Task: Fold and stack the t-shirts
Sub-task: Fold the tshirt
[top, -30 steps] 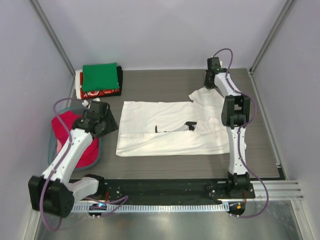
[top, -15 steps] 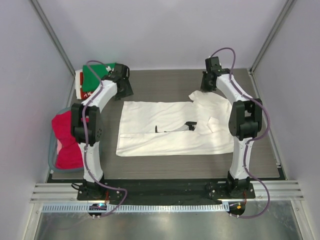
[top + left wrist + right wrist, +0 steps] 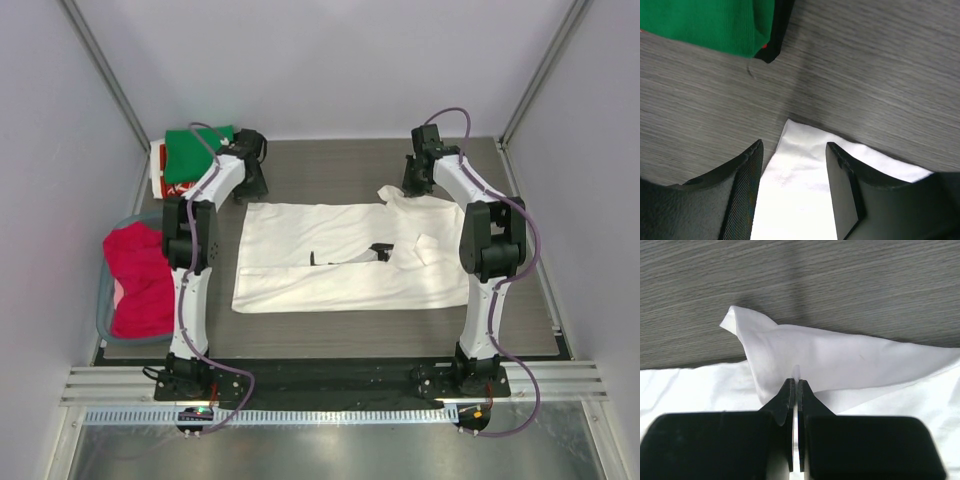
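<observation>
Plain pale walls (image 3: 330, 60) closed in the cell on three sides, with metal posts (image 3: 100, 80) running up the far corners. The table (image 3: 330, 165) was a dark grey wood-grain board, and a metal rail (image 3: 330, 385) crossed its near edge by the arm bases.

The white tee (image 3: 340, 260) lay spread flat across the middle of the table, a small black print (image 3: 380, 250) showing near its centre. Its far right sleeve was bunched and lifted. At the left edge sat a grey-blue tub (image 3: 103, 300) with a red tee (image 3: 140, 285) heaped in it. In the far left corner a folded green tee (image 3: 185, 150) topped a stack, with a red-and-white tee (image 3: 160, 170) and the edge of a black tee (image 3: 774, 47) showing beneath it.

Both arms reached to the far side. The left gripper (image 3: 794, 147) hung over the white tee's far left corner, fingers (image 3: 747, 180) spread to either side of the cloth and not pinching it. The right gripper (image 3: 795, 382) was pressed together on the raised sleeve, a sliver of white cloth caught between its tips.
</observation>
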Action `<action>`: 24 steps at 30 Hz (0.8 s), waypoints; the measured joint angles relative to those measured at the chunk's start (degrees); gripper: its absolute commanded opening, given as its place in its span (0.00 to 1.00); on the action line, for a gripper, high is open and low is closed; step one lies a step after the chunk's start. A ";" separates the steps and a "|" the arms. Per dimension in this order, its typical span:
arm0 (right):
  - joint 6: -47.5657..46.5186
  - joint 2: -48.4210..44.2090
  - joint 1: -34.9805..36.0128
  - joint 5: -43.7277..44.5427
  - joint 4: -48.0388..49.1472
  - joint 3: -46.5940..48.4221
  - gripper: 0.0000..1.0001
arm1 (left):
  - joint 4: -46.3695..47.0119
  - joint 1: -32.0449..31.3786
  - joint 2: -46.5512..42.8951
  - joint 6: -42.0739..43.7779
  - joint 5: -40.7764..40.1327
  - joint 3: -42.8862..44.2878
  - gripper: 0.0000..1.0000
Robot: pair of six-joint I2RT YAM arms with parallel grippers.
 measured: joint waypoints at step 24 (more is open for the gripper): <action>0.15 0.00 0.00 -0.66 0.31 -0.11 0.01 | 2.58 0.04 2.78 -1.49 2.08 -0.31 0.00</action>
